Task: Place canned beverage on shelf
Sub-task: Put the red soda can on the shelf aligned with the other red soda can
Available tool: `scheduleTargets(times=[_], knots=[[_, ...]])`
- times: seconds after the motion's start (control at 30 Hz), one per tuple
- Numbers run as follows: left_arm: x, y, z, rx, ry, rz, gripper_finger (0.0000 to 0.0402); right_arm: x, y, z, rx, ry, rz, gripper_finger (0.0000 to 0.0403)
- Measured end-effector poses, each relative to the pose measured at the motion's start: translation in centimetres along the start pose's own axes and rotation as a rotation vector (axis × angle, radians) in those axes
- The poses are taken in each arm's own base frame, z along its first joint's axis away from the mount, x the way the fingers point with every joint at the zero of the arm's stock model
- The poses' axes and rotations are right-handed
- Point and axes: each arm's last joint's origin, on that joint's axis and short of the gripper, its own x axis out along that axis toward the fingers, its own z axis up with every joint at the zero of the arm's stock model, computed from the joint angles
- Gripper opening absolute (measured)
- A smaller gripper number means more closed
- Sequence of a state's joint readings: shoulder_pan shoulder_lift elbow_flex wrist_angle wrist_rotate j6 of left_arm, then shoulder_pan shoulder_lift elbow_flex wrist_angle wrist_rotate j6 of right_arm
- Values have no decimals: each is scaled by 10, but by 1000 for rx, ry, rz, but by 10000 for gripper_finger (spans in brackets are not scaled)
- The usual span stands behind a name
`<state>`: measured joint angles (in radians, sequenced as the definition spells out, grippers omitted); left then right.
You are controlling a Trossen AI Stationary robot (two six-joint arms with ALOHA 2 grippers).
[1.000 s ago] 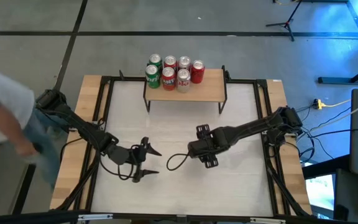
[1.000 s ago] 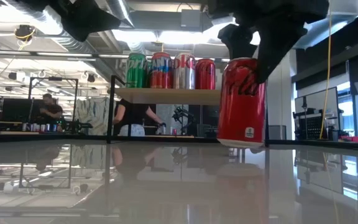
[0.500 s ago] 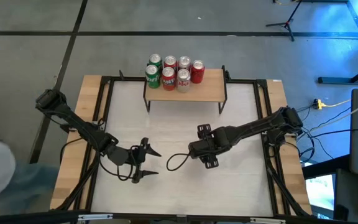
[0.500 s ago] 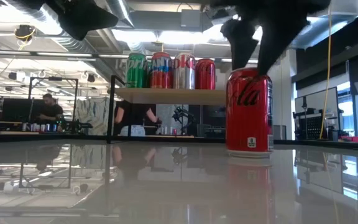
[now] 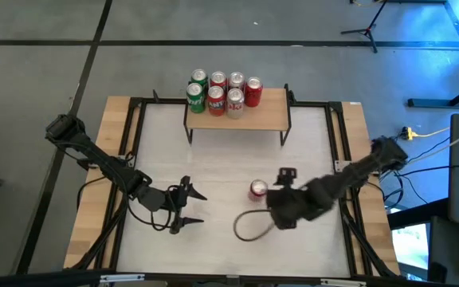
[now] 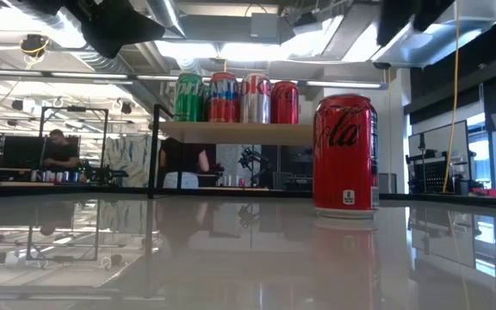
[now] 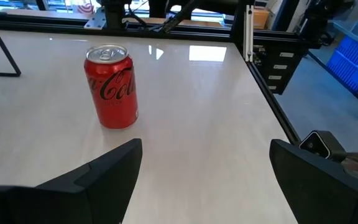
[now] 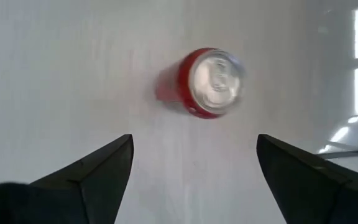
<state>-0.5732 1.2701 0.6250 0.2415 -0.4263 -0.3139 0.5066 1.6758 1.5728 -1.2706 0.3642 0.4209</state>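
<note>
Your right tool (image 5: 271, 209): fingers spread wide, holding nothing, above and to the right of red can (image 5: 258, 190), not touching. Can upright on counter (image 5: 221, 159), well apart from shelf (image 5: 253, 118); label reads "Coca-Cola". Your left tool (image 5: 188, 209): also open, empty, arm low over counter's left side. Seven cans on shelf; lettering partly readable.
</note>
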Motion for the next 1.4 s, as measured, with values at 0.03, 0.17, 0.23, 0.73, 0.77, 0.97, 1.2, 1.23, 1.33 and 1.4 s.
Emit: scheduleTargets(times=[0.03,0.17,0.23,0.73,0.77,0.97,1.2,1.23,1.33,1.4], knots=[[0,0,0,0,1,0,343,-4,2,-7,15,-28,-20,335],[0,-1,-1,2,4,-3,343,-13,1,-36,107,-154,-79,335],[0,-1,-1,2,4,-3,343,-10,-3,-50,180,-244,-100,335],[0,1,0,6,-1,14,343,78,8,-82,529,-759,-105,335],[0,1,0,6,-1,13,343,81,10,-80,549,-780,-112,335],[0,1,0,3,-1,14,343,101,21,-75,543,-791,-152,335],[0,1,0,3,0,14,343,114,28,-73,555,-808,-217,335],[0,1,0,3,0,14,343,116,28,-73,553,-805,-228,335],[0,1,0,3,0,14,343,123,31,-73,545,-796,-240,335],[0,1,0,3,0,14,343,126,33,-73,545,-795,-240,335]])
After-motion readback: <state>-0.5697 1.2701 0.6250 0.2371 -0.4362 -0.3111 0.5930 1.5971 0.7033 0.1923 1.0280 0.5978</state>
